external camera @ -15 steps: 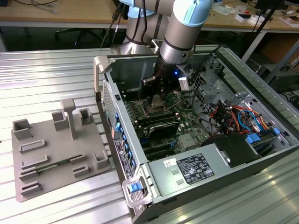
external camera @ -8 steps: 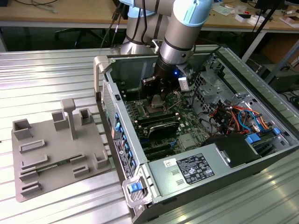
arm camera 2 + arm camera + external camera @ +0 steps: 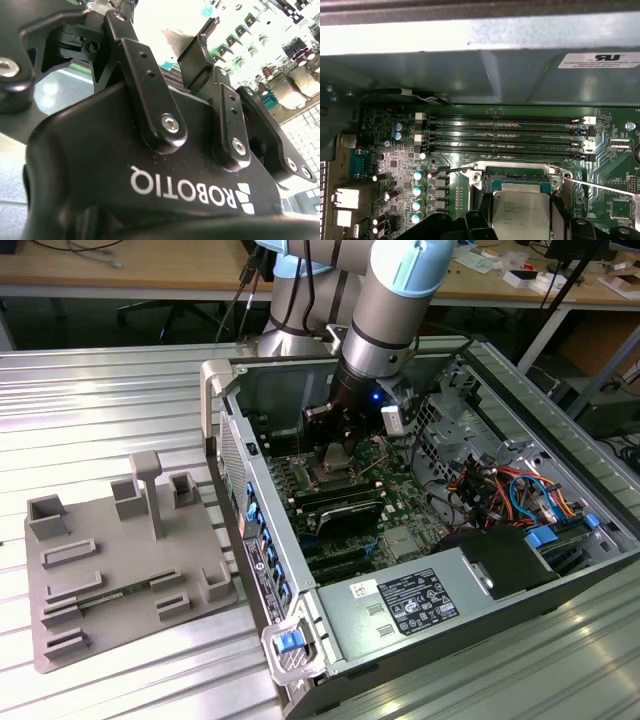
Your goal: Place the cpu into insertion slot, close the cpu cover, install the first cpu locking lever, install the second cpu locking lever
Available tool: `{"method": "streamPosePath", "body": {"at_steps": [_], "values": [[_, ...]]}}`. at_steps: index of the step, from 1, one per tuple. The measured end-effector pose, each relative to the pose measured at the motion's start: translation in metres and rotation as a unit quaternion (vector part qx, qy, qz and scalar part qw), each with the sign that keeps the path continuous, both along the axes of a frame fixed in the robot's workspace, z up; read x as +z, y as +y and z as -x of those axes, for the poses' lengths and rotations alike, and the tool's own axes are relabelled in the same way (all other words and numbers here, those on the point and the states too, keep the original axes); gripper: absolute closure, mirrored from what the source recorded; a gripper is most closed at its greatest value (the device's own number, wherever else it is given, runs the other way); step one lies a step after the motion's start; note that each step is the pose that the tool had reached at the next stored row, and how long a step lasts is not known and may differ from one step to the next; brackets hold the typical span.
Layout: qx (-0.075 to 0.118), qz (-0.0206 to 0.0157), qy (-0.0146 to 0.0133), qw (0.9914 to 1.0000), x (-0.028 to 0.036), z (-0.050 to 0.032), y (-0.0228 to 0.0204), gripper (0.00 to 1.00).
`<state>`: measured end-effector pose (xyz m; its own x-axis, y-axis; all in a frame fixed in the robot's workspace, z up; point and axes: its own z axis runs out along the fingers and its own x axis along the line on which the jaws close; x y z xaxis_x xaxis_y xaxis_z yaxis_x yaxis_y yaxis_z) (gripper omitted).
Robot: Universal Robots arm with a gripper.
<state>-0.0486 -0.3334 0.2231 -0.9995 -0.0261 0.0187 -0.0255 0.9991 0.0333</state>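
The end effector (image 3: 520, 222) is closed on the chip (image 3: 521, 212). Its black fingers (image 3: 481, 217) press against two opposite edges of the silvery square. In the first wrist view the chip hangs level, partly over the dark square socket (image 3: 515, 171), whose metal rim is bare on the side away from the fingers. Whether the chip already touches the socket cannot be told. A thin metal rod (image 3: 600, 187) runs out from one corner of the socket rim. Just beside the socket, four long memory slots (image 3: 505, 134) lie side by side on the green circuit board (image 3: 610, 165).

In the exterior view the end effector (image 3: 335, 440) points down into an open computer case (image 3: 520, 390), over the far part of the board. The grey arm (image 3: 390, 300) rises from it toward the far side. The case lies on a ribbed metal tabletop (image 3: 100, 410). A grey tray (image 3: 110, 570) with upright blocks sits near the case on the exterior view's left.
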Motion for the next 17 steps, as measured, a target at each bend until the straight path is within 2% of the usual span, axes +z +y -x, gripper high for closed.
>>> {"method": "streamPosePath", "body": {"at_steps": [3,10,17], "values": [[-0.005,0.0001,0.0,0.99999,0.0,0.0,0.0,0.45],[-0.032,0.0004,0.0,0.99948,-0.0004,0.0,-0.0001,0.45],[-0.041,0.0005,0.0,0.99915,-0.0007,0.0,-0.0001,0.45]]}}
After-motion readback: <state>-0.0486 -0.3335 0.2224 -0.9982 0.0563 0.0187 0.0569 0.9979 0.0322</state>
